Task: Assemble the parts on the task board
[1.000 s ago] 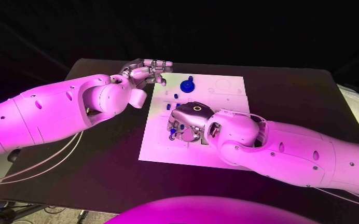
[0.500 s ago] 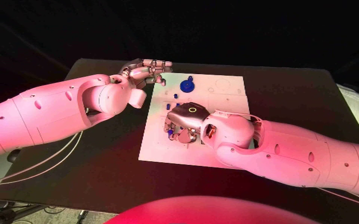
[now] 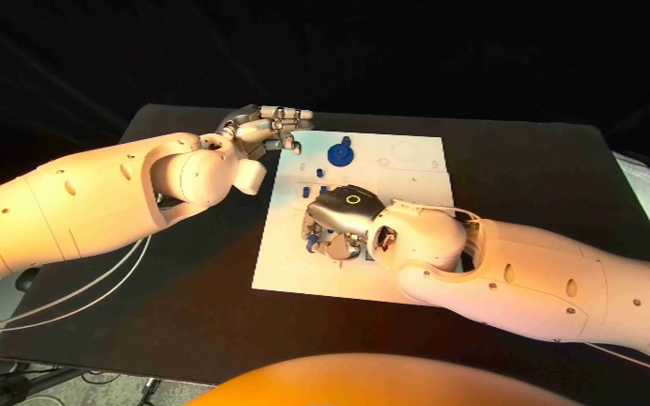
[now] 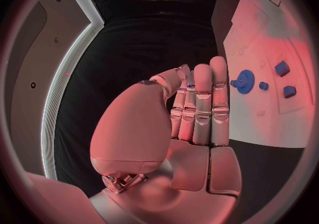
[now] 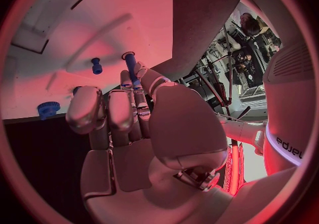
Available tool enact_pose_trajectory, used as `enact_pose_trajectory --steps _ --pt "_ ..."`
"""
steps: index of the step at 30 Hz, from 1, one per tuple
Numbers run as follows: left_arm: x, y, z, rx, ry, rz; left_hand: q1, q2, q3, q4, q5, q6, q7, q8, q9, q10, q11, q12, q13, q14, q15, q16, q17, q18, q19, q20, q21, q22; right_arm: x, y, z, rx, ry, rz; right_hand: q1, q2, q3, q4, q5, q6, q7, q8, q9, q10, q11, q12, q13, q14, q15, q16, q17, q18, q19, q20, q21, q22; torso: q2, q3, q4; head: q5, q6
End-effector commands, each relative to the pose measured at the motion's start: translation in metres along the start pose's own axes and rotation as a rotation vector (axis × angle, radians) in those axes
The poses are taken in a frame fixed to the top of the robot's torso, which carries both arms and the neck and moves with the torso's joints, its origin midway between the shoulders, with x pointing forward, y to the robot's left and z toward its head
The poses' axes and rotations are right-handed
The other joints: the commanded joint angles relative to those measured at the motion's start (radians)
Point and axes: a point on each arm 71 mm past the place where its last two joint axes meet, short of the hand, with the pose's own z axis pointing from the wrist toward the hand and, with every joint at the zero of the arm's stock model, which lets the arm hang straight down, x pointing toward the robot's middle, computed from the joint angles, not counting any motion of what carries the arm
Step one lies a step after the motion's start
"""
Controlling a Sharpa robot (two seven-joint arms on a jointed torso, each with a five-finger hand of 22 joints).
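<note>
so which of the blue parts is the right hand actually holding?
The long blue pin, pinched at the right hand's fingertips. The short blue peg and the toothed blue gear lie loose on the white task board.

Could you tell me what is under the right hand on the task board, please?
Under the right hand, small blue parts peek out at its fingers on the task board. Its wrist view shows a blue pin between the fingers. The board beneath the palm is covered.
</note>
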Motion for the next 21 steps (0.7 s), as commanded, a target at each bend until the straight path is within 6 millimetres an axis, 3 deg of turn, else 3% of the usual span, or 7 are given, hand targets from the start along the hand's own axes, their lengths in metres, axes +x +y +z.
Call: enact_pose_trajectory --steps 1,18,21 --pt "0.0016 -0.0006 0.0001 0.004 0.019 -0.001 -0.002 0.004 0.000 -0.003 0.006 -0.005 0.003 0.000 -0.001 -0.009 -0.001 0.002 0.000 -0.008 0.000 -0.003 -0.001 0.011 -0.007 -0.001 -0.006 -0.001 0.0085 -0.0046 -0.0036 0.029 0.045 -0.028 -0.005 -0.001 0.003 0.001 0.004 0.000 0.006 0.007 0.002 0.002 0.002 -0.004 0.002 0.044 -0.001 0.006 0.000 -0.012 -0.007 0.003 0.006 0.001 0.000 0.0005 -0.0008 0.002 -0.001" --pt "0.0011 -0.0003 0.0000 0.001 0.019 -0.001 -0.002 0.004 0.000 -0.003 0.006 -0.005 0.003 0.000 -0.001 -0.009 -0.001 0.002 0.000 -0.008 0.000 -0.003 -0.001 0.011 -0.007 -0.001 -0.006 -0.001 0.0083 -0.0019 -0.0030 0.027 0.046 -0.033 -0.013 -0.003 0.003 0.003 0.003 0.001 0.006 0.005 0.002 0.004 0.002 -0.009 0.002 0.043 -0.001 0.006 -0.003 -0.011 -0.010 0.004 0.006 -0.001 0.000 -0.0009 -0.0005 0.002 -0.003" --pt "0.0016 -0.0003 0.0000 0.001 0.020 -0.002 -0.002 0.004 0.000 -0.003 0.006 -0.005 0.003 0.000 -0.001 -0.009 -0.001 0.002 0.000 -0.008 0.000 -0.003 -0.001 0.011 -0.007 -0.001 -0.006 -0.001 0.0091 -0.0019 0.0004 0.033 0.051 -0.028 -0.036 -0.024 -0.004 0.012 0.005 -0.061 0.025 -0.025 -0.013 -0.036 0.019 -0.035 -0.002 0.040 0.012 0.004 -0.009 -0.008 -0.024 0.012 -0.009 -0.022 -0.001 -0.0011 -0.0002 0.000 -0.004"
